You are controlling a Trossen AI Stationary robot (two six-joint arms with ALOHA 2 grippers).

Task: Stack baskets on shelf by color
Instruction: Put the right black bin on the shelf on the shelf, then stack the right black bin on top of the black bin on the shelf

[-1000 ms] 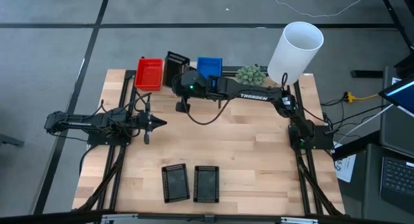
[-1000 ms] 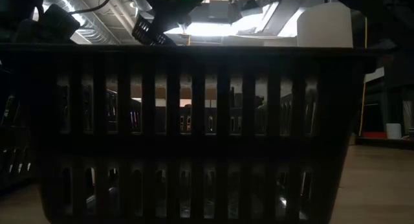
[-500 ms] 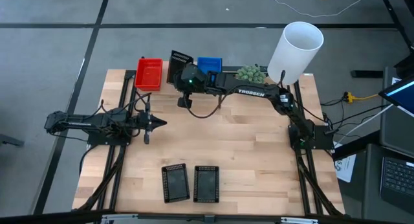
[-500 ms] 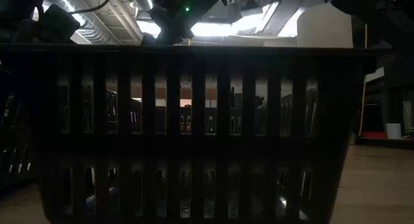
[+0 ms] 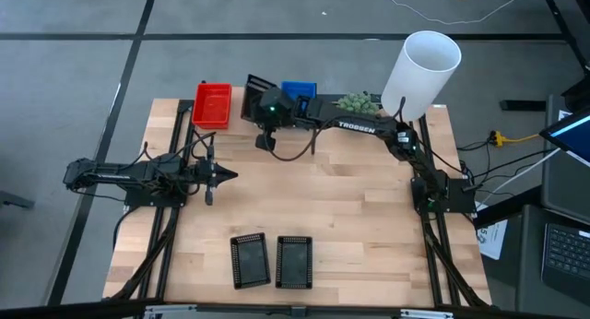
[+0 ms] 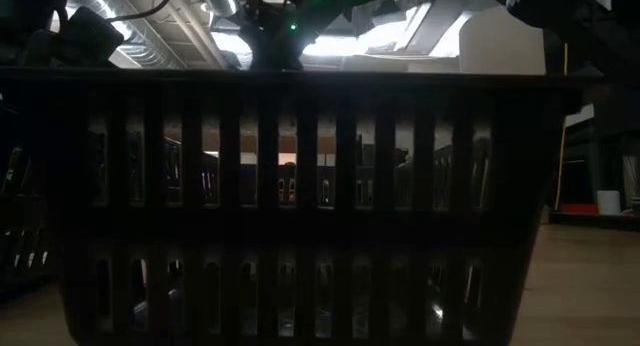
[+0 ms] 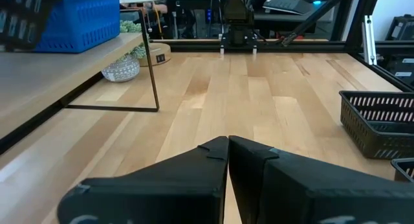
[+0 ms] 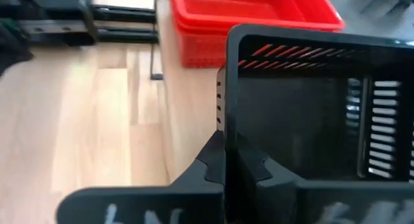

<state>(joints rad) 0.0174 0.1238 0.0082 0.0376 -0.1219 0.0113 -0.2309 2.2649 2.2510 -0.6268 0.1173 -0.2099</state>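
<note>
My right gripper point(image 8: 224, 160) is pinching the black basket's point(image 8: 310, 114) thin mesh wall over the shelf point(image 5: 241, 107), beside the red basket point(image 5: 212, 105) — light, stiff plastic, probably swinging on this one-edge hold — left gripper point(image 7: 228, 153) pressed shut.

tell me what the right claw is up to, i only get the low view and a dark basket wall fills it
observer: The right claw is shut on the wall of a black basket, out at the shelf.
operator: where along the shelf
observer: In the high view it sits between the red basket and the blue basket; whether it has touched down I cannot tell.
operator: whats left on the table, and the left arm
observer: Two other black baskets lie side by side at the near edge. The left claw is shut on nothing, over the table's left side.
</note>
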